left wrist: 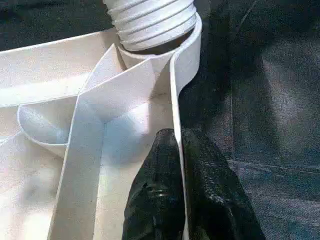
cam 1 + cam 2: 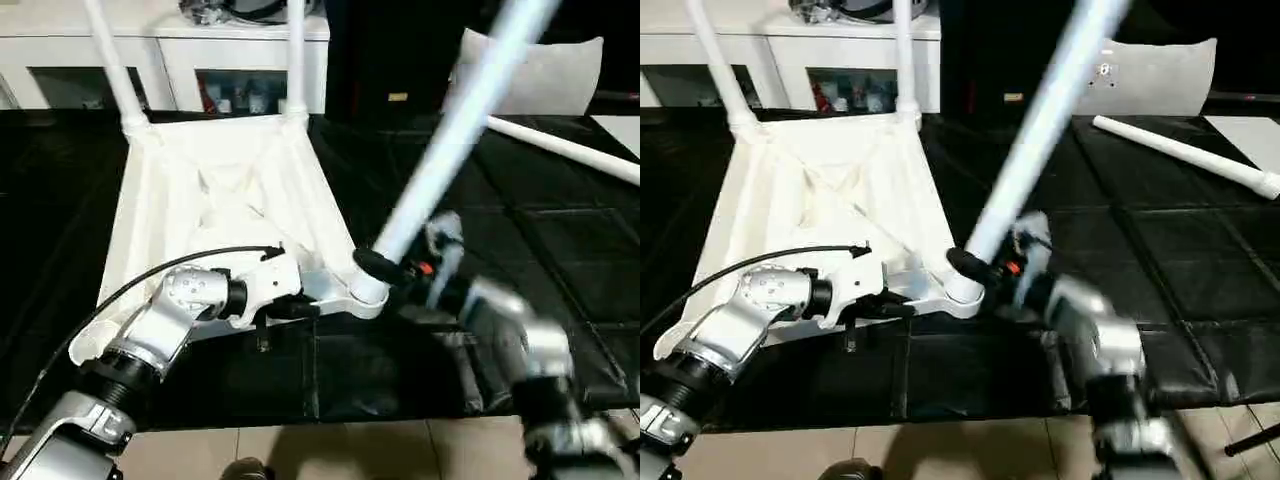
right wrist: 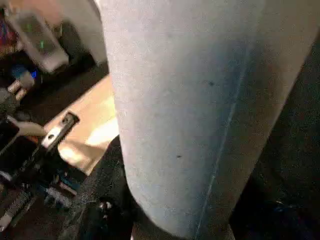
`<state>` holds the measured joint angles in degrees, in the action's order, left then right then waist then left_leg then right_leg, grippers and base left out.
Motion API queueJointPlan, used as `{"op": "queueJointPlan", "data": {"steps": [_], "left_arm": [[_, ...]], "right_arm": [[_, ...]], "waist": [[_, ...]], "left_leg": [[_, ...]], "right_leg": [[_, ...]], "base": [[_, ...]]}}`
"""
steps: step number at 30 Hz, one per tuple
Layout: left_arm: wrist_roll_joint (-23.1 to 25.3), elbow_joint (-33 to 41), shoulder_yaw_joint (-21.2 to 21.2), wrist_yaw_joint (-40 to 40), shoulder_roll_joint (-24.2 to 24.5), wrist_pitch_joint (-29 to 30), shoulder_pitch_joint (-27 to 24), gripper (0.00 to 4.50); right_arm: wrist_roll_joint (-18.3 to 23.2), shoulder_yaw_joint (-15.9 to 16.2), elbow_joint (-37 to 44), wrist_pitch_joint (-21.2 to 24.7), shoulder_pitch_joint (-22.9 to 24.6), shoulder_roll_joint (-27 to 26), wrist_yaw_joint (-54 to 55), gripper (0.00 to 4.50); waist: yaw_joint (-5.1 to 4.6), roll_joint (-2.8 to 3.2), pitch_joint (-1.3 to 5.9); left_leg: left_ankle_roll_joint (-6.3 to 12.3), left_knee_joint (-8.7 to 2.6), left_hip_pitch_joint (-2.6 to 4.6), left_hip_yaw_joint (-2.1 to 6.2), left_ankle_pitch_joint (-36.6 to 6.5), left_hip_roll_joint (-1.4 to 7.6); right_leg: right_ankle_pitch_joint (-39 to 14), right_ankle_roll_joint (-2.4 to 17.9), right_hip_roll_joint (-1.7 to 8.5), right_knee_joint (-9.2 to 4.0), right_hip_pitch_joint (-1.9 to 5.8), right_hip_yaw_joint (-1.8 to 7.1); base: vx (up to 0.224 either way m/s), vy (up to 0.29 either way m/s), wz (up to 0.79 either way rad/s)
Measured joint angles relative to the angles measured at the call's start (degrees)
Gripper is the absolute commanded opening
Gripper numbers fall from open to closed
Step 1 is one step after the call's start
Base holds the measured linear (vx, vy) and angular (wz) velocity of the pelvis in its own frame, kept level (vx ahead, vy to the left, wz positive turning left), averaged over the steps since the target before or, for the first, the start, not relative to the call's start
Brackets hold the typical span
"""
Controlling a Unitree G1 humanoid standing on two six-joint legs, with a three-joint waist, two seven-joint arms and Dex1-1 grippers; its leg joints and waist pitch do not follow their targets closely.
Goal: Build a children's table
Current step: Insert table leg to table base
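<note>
The children's table (image 2: 215, 215) lies upside down on the black padded surface (image 2: 560, 250), ribbed underside up. Two legs (image 2: 112, 62) already stand in the sockets at the edge farthest from both sets of jaws, rising in front of the white cabinet (image 2: 170, 55).

Left jaws (image 1: 179, 200) are clamped shut on the table's rim (image 1: 176, 115): one black finger (image 1: 155, 200) inside the wall, the other outside, the thin white edge pinched between them. Just ahead of those jaws sits the near corner socket (image 2: 366, 292), and the threaded end of a leg (image 1: 152, 20) is seated in its mouth; the ridges of the thread show above the collar.

That third leg (image 2: 450, 130) leans out at a slant from the socket, tilted away from the left jaws and up over the right ones. Right jaws (image 2: 385, 268) sit at its base, right beside the socket, dark fingers wrapped against the white shaft; in the right wrist view the shaft (image 3: 200, 110) lies hard against a black finger (image 3: 102, 195). They're closed on that leg.

The two sets of jaws are close together at this corner, the socket between them.

A fourth leg (image 2: 1185, 153) lies flat on the black surface, well apart from the right jaws, on their outer side.
</note>
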<state>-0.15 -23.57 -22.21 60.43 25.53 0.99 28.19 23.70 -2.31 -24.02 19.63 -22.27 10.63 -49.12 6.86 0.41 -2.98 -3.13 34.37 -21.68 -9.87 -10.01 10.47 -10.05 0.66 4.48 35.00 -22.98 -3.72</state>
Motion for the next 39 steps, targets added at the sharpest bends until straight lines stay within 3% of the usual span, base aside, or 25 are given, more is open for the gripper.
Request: {"op": "queueJointPlan", "data": {"steps": [5, 9, 14, 26, 32, 39], "left_arm": [[0.0, -0.2, 0.0, -0.3, -0.1, 0.0, -0.3, 0.0], [0.6, -0.5, 0.0, -0.5, -0.1, 0.1, -0.3, 0.0], [1.1, -1.1, -0.1, -0.5, 0.3, 0.0, -0.3, 0.0], [1.8, -2.5, -0.4, 0.9, 1.4, -0.8, 0.3, 0.0], [2.1, -9.3, -1.3, 4.0, 1.1, -3.4, 4.7, 0.0], [3.3, -14.9, -1.2, 5.0, 0.9, -6.3, 7.8, 0.0]], "right_arm": [[-0.8, 0.5, -0.2, -6.1, 2.3, -1.1, 1.4, 1.94], [-6.6, 4.7, 0.2, -14.8, 3.4, -0.3, 2.8, 1.94], [-12.8, 9.5, 0.3, -19.8, 2.8, 1.7, 3.9, 1.93], [-14.4, 12.4, -1.8, -18.3, 0.1, 1.6, 4.2, 1.93], [-14.4, 12.7, -2.9, -14.9, -2.2, 1.5, 3.7, 1.93], [-15.3, 13.6, -1.0, -12.1, -2.4, 0.9, 5.3, 1.93]], "waist": [[-0.24, 0.11, 0.06], [-0.39, 0.12, 0.07], [-0.94, 0.1, 0.1], [-2.24, 0.14, 0.4], [-2.65, 0.68, 0.54], [-3.29, 0.87, 0.53]], "left_leg": [[0.0, -0.08, 0.35, -0.01, 0.0, -0.03], [-0.01, -0.12, 0.64, -0.01, 0.0, -0.04], [0.0, -0.18, 1.34, 0.03, 0.0, -0.07], [-0.01, -0.52, 1.73, 0.18, -0.1, -0.16], [-0.01, -0.8, 1.68, 0.2, 0.0, -0.27], [-0.01, -0.88, 1.66, 0.23, 0.0, -0.28]], "right_leg": [[-0.2, -0.3, 0.02, -0.03, 0.3, 0.02], [-0.3, -0.4, 0.03, -0.05, 0.57, 0.02], [-0.3, -0.5, 0.02, -0.21, 1.16, 0.02], [-0.3, -0.5, 0.01, -0.57, 1.2, -0.07], [-0.3, -0.5, -0.02, -1.02, 1.3, -0.02], [-0.3, -0.5, -0.01, -1.03, 1.25, -0.03]], "base": [[0.0, 0.0, 0.0], [0.0, 0.0, 0.0], [0.0, 0.0, 0.0], [0.0, 0.0, 0.0], [0.0, 0.0, 0.0], [0.0, 0.0, 0.0]]}}
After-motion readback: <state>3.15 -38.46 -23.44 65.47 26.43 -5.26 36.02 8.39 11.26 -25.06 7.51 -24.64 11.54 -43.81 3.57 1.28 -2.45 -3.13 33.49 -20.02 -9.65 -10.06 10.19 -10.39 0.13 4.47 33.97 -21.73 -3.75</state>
